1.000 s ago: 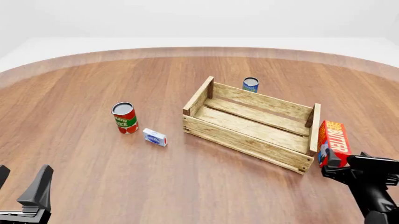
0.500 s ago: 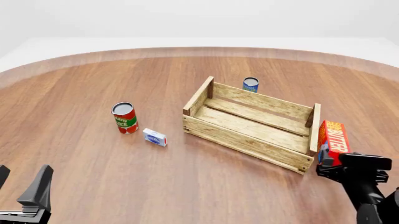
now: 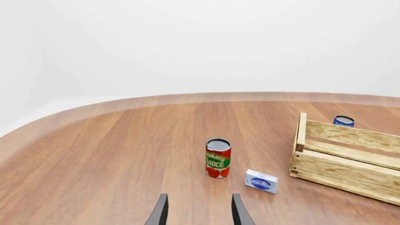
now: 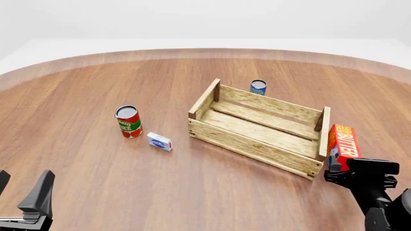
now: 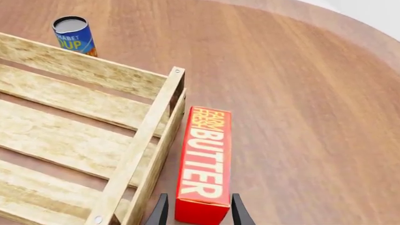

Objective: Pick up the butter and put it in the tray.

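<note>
My right gripper (image 5: 196, 211) stands open astride the butter (image 5: 205, 161), a stiff light carton at the tray's (image 5: 134, 159) three o'clock, best pinched across its narrow sides.

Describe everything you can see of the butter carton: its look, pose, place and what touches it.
The red rectangular butter carton has a red face reading "FARM FRESH BUTTER" in yellow and cream letters. It looks like printed card, closed and undented. It lies on the brown wooden table, just outside the right end of the light slatted wooden tray, parallel to that end. The right gripper has its fingers on either side of the carton's near end; contact cannot be judged.
</note>
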`<state>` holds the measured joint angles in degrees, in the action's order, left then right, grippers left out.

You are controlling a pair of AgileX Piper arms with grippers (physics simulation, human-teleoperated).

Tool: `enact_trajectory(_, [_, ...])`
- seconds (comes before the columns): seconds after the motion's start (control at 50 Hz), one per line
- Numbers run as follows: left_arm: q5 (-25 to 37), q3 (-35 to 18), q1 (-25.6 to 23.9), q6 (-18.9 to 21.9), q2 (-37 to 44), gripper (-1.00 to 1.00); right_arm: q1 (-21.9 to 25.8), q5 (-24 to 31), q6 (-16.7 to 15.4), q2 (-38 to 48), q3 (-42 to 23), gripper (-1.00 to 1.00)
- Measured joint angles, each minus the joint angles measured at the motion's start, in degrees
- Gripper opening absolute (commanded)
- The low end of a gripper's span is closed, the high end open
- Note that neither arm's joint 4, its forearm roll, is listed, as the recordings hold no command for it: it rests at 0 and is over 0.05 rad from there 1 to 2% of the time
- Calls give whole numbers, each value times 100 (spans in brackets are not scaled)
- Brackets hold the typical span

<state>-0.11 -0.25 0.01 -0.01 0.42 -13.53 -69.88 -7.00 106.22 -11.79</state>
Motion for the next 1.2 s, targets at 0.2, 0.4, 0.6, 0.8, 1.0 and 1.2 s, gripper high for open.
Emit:
enact_trajectory(0.2, [0,0,0,0,0,100,-5,0,6,36,-19,100])
enact_trajectory(0.4, [0,0,0,1,0,100,-28,0,1,42,-23,100])
enact_trajectory(0.6, [0,0,0,0,0,100,-21,-2,-12,17,-25,-100])
enact_trajectory(0.8, [0,0,0,1,0,100,-15,1,-45,9,-19,-100])
enact_trajectory(1.0, [0,0,0,0,0,100,-30,18,-39,-45,40,-100])
enact_trajectory(1.2, [0,0,0,1,0,100,-55,34,-1,-230,151,-100])
